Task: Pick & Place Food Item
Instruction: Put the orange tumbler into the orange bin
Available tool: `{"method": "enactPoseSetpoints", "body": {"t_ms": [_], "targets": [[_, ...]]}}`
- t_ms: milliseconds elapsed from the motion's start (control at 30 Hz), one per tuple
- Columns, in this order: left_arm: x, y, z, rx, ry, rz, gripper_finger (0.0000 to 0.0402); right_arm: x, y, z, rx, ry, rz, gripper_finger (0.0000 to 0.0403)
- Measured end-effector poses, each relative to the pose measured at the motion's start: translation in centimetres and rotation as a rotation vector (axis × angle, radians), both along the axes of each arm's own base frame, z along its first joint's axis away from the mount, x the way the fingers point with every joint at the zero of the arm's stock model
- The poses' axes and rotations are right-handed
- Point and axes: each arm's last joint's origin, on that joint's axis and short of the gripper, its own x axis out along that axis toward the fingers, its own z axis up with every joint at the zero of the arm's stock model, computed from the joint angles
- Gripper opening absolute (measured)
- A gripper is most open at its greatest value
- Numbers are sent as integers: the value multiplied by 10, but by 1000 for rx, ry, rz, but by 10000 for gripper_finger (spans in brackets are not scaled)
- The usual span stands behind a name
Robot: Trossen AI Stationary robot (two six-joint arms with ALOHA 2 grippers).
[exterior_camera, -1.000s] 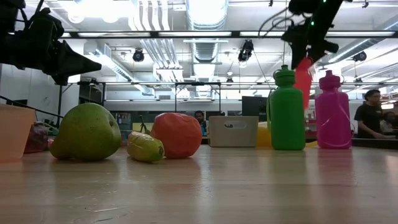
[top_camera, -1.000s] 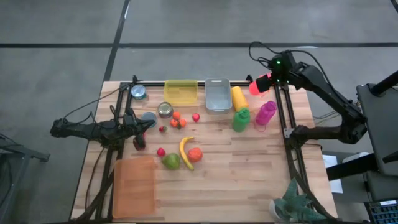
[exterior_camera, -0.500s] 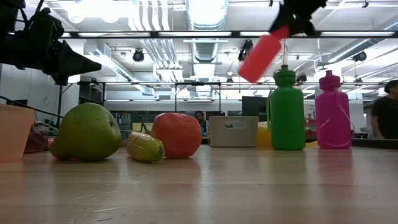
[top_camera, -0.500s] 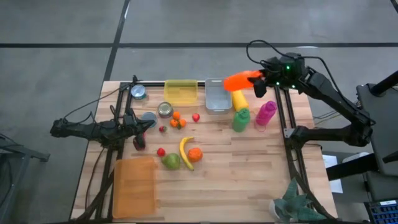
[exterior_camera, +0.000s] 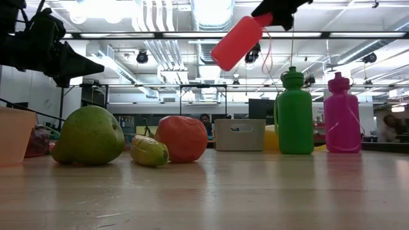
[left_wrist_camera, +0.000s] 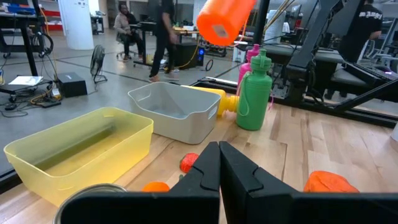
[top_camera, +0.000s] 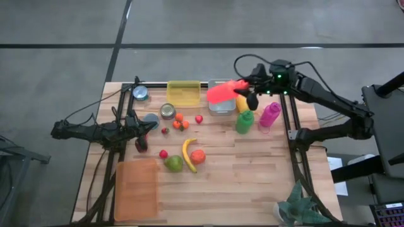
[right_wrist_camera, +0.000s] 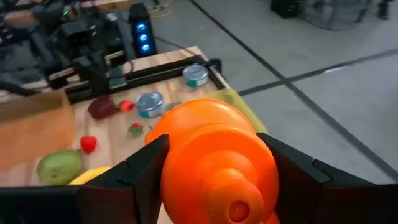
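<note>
**Op:** Right gripper (top_camera: 251, 90) is clamped on the orange-red bottle (top_camera: 227, 92), up in the air over the back of the table (top_camera: 252, 183). I see its fingers (right_wrist_camera: 134, 180) pressing either side of the bottle near the cap.

**Eng:** Which way does the bottle lie?

**Op:** Long axis runs from the gripper toward the left arm's side, base leading and tilted down. From above, that base overlaps the grey bin (top_camera: 219, 101); the yellow bin (top_camera: 184, 93) sits just beside that one. I judge the bottle is headed past the grey bin, toward the middle of the table, not certain.

**Eng:** Left arm?

**Op:** Left gripper (top_camera: 151, 125) is parked well above the table near the tin can (top_camera: 167, 111), fingers pressed together, holding nothing. Right arm is far nearer the bins.

**Eng:** Anything I can't trust?

**Op:** Height above the bin. Low view shows the bottle well above the green bottle (exterior_camera: 294, 114), but it can't say whether it sits over the bin. In the right wrist view the bottle blocks the bin. Also, it's a bottle; the fruit lies untouched.
</note>
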Motion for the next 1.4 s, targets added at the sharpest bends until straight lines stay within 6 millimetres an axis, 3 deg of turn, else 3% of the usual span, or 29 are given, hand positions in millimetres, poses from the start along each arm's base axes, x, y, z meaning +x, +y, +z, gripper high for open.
{"method": "enactPoseSetpoints", "body": {"t_ms": [300, 567, 967, 1200, 1400], "targets": [[0, 0, 0, 0, 0, 0, 0, 37, 18, -19, 32, 59, 116, 221], [0, 0, 0, 0, 0, 0, 0, 62, 49, -33, 57, 95, 239, 221], [0, 0, 0, 0, 0, 0, 0, 89, 91, -29, 59, 28, 380, 221], [0, 0, 0, 0, 0, 0, 0, 111, 96, -25, 160, 61, 351, 221], [0, 0, 0, 0, 0, 0, 0, 129, 99, -24, 182, 209, 352, 221]]}}
